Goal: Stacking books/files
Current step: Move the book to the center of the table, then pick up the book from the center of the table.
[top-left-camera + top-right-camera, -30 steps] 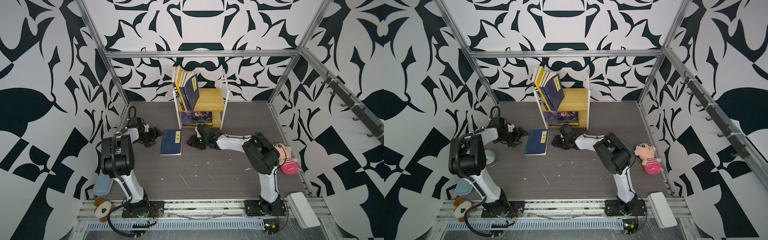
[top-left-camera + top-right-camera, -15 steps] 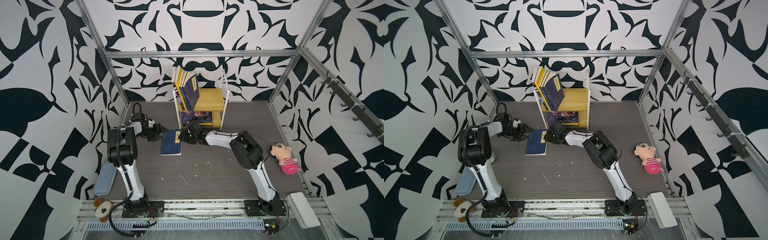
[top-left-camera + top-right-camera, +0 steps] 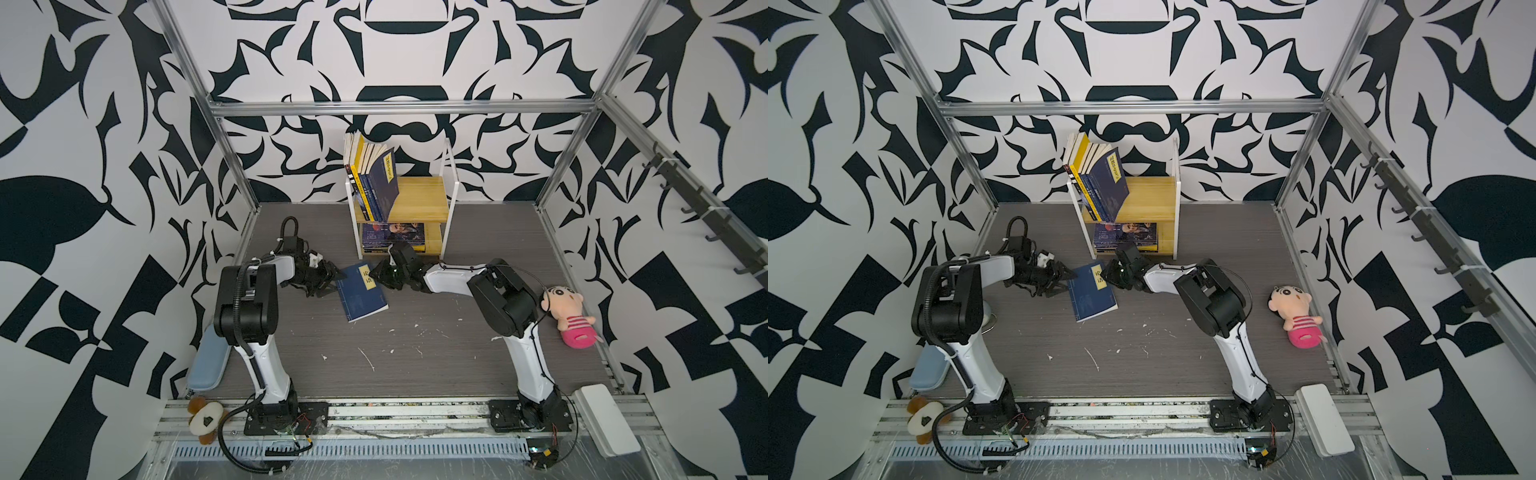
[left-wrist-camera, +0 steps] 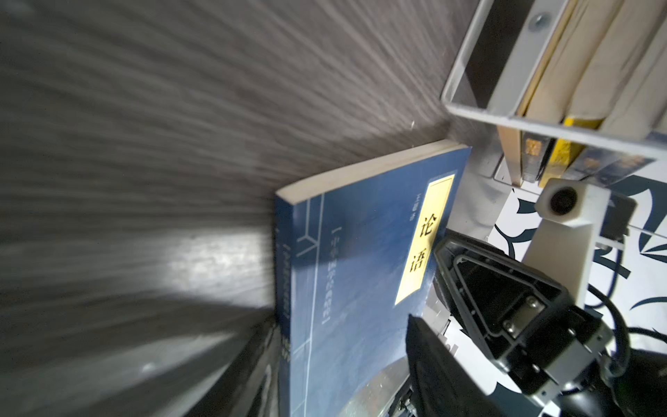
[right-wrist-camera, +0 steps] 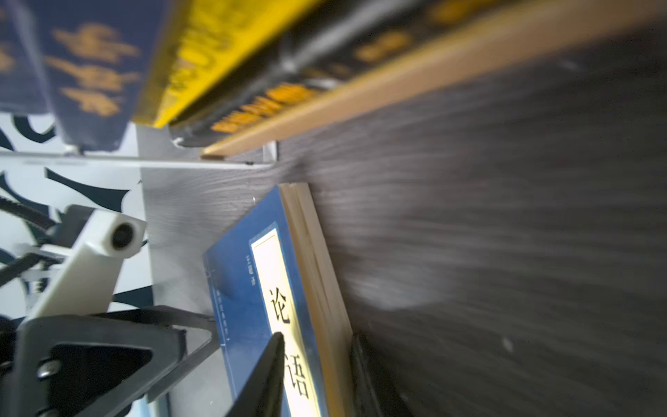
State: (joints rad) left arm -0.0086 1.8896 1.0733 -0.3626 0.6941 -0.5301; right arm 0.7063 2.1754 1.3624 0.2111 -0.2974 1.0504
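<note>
A navy book with a yellow label (image 3: 361, 293) (image 3: 1092, 291) lies skewed on the grey floor in front of the shelf (image 3: 419, 199). My left gripper (image 3: 332, 280) (image 4: 339, 325) stands open astride its spine corner (image 4: 285, 252). From the other side, my right gripper (image 3: 380, 274) (image 5: 317, 337) is closing on the book's page edge (image 5: 317, 270), one finger on the label, the other beneath. Several more books lean upright on the top shelf (image 3: 374, 183) (image 3: 1100, 178). Others lie flat on the lower shelf (image 3: 392, 235) (image 3: 1125, 235).
A plush doll (image 3: 569, 316) lies by the right wall. A light-blue pencil case (image 3: 208, 361) sits at the left front, a small teddy (image 3: 203, 419) below it, and a white flat box (image 3: 602, 419) at the right front corner. White scraps dot the floor.
Both grippers have closed in on the floor book from either side and their jaws have narrowed. The book has turned askew, its near end swung right.
</note>
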